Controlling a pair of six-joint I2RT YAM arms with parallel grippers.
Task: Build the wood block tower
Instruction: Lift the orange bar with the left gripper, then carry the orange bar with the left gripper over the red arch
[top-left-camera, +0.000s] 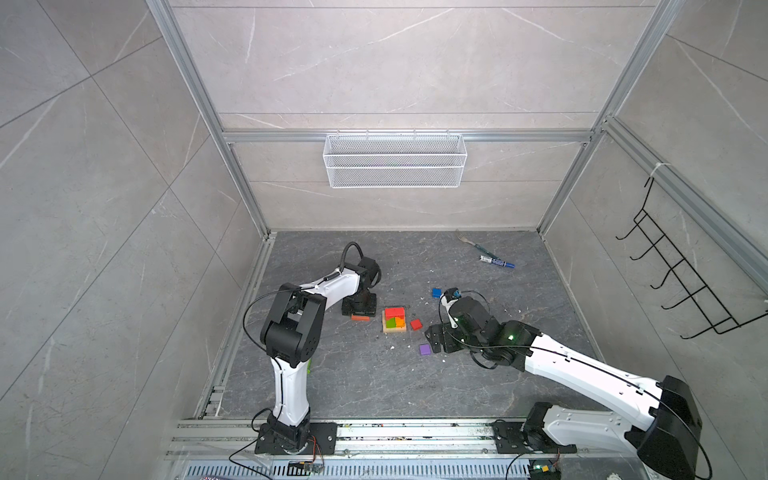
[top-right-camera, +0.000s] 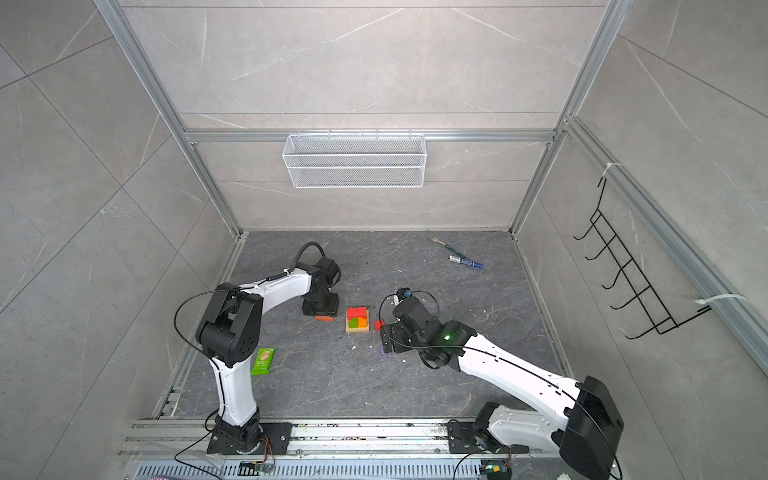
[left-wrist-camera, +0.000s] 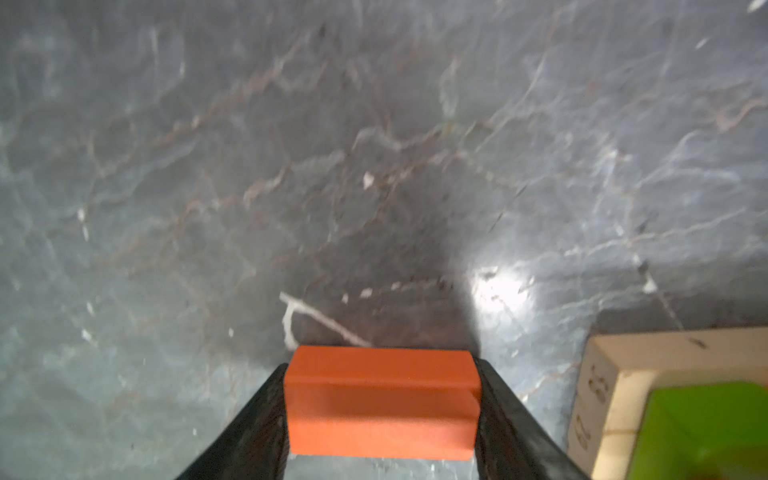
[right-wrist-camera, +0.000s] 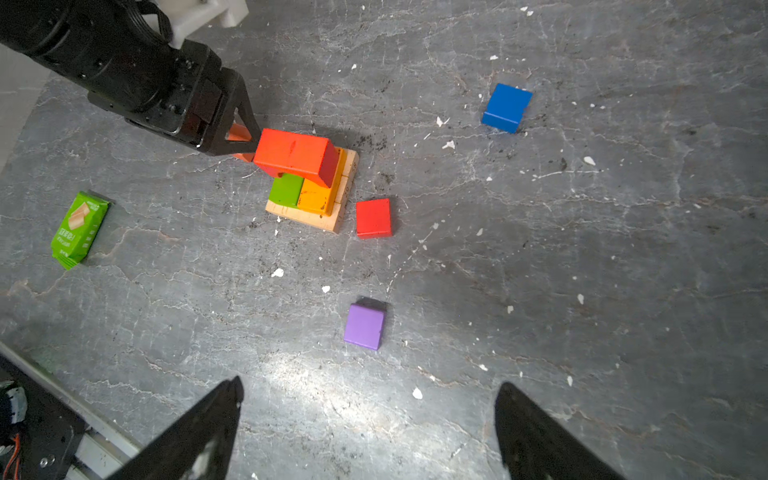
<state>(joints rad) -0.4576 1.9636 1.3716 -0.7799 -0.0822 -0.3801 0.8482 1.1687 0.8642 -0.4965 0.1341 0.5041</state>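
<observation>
The tower (top-left-camera: 394, 320) (top-right-camera: 357, 320) stands mid-table: a tan base (right-wrist-camera: 307, 216), a green block (right-wrist-camera: 286, 189) and an orange block (right-wrist-camera: 316, 195) on it, and a red arch (right-wrist-camera: 295, 156) on top. Just left of it my left gripper (top-left-camera: 360, 316) (left-wrist-camera: 380, 365) is shut on an orange bar (left-wrist-camera: 380, 403) (right-wrist-camera: 239, 133), low over the table. A red cube (top-left-camera: 416, 324) (right-wrist-camera: 374, 217), a purple cube (top-left-camera: 424, 349) (right-wrist-camera: 364, 325) and a blue cube (top-left-camera: 436, 292) (right-wrist-camera: 506, 107) lie loose to the right. My right gripper (top-left-camera: 431, 340) (right-wrist-camera: 370, 385) is open beside the purple cube, holding nothing.
A green snack wrapper (top-right-camera: 263, 361) (right-wrist-camera: 79, 228) lies by the left arm. A blue marker (top-left-camera: 496, 262) and a fork (top-left-camera: 467, 241) rest at the back right. A wire basket (top-left-camera: 395, 160) hangs on the back wall and a black hook rack (top-left-camera: 681, 274) on the right wall.
</observation>
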